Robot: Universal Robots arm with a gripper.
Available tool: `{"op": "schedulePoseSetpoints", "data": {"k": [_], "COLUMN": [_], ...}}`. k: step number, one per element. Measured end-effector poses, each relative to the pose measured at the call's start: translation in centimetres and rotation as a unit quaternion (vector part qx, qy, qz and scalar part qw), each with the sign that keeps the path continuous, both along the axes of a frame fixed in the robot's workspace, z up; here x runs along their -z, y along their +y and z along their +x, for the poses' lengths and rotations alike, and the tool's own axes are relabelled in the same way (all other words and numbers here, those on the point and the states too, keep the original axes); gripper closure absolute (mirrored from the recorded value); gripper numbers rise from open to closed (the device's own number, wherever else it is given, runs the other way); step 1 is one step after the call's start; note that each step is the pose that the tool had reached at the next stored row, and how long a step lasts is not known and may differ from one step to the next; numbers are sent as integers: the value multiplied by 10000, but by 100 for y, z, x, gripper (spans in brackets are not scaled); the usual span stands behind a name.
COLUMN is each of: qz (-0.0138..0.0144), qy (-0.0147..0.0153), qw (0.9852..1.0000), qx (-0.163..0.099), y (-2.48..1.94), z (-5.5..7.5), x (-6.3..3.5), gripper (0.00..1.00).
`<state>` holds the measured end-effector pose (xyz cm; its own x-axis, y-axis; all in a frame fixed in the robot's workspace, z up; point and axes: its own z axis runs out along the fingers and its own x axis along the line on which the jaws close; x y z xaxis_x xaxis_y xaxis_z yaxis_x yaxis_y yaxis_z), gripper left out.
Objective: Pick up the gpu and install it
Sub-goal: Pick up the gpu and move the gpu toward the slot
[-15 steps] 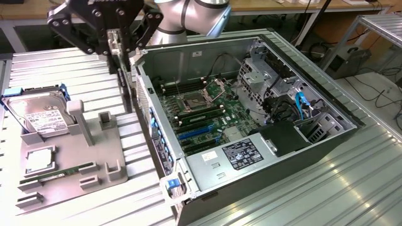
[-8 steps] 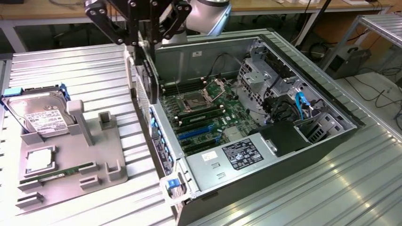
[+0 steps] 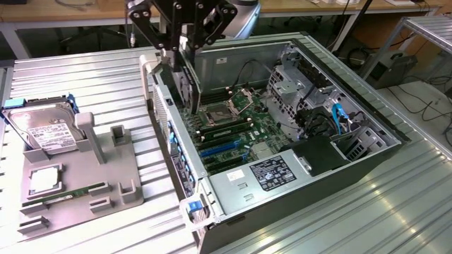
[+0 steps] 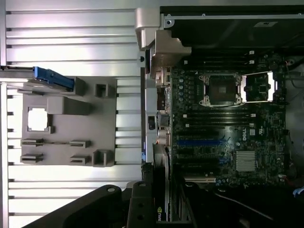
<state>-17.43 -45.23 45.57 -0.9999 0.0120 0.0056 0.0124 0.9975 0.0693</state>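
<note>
My gripper is shut on the gpu and holds it on edge, hanging down into the open computer case beside the case's rear wall. The card's lower edge is above the motherboard, near the CPU socket and farther back than the blue expansion slots. In the wrist view the gpu runs edge-on from the gripper toward the motherboard, level with the blue slot. I cannot tell whether the card touches the board.
A grey fixture lies at the exterior view's left of the case, carrying a hard drive, a RAM stick and a CPU. Drive cage and cables fill the case's right side.
</note>
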Motion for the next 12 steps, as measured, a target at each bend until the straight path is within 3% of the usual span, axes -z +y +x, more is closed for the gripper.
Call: {"op": "schedulePoseSetpoints", "data": {"k": [12], "qz": [-14], "qy": [96], "qw": [10000], "qx": [-13], "y": [0], "z": [703], "x": [263], "gripper": [74]}}
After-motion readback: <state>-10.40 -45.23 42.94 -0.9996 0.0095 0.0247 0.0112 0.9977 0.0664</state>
